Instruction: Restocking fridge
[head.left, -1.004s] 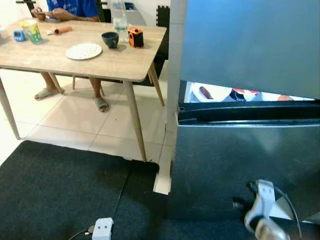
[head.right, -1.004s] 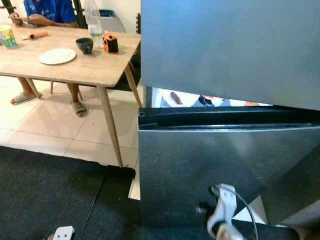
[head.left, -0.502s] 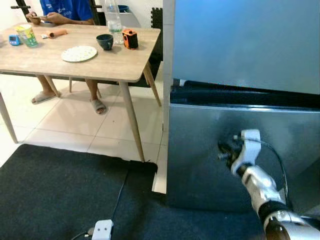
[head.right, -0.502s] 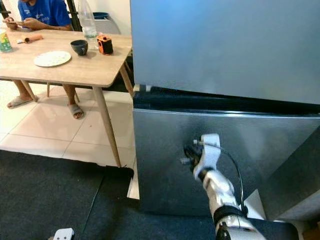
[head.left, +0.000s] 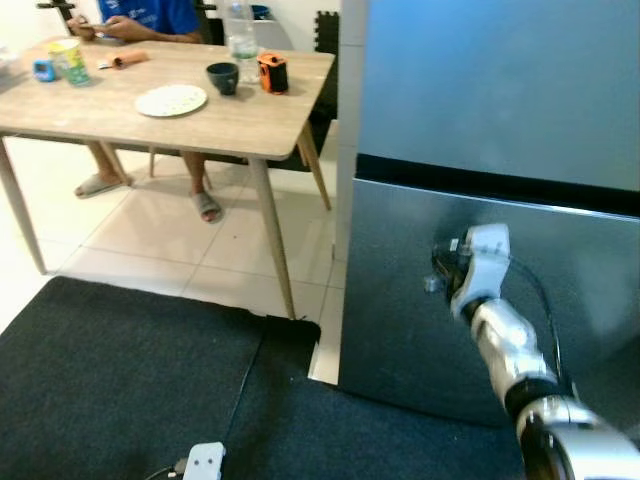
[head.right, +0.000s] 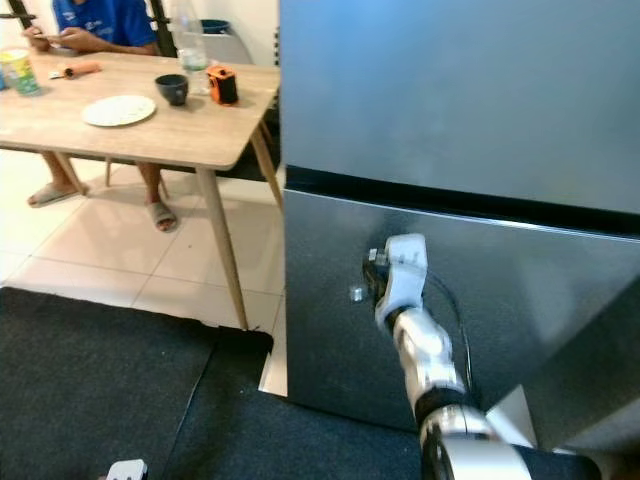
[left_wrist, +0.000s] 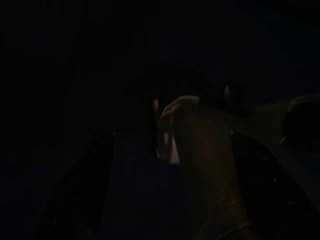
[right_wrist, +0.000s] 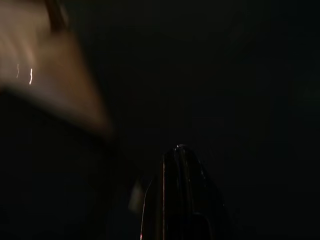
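Against the grey steel lower fridge door the right tool is pressed, grip state indiscernible; closing is judged nearly done, withdrawal being called for next.

A home dining area — a steel fridge stands on pale floor tiles beside a wooden tabletop with plate, cup and bottle — where a person sits.

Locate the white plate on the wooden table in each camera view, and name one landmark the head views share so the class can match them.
Left eye view: white plate at upper left, on the table.
Right eye view: same plate, nearer the left edge.
Left and right wrist views: too dark to make it out.
Shared landmark: the dark cup just right of the plate.
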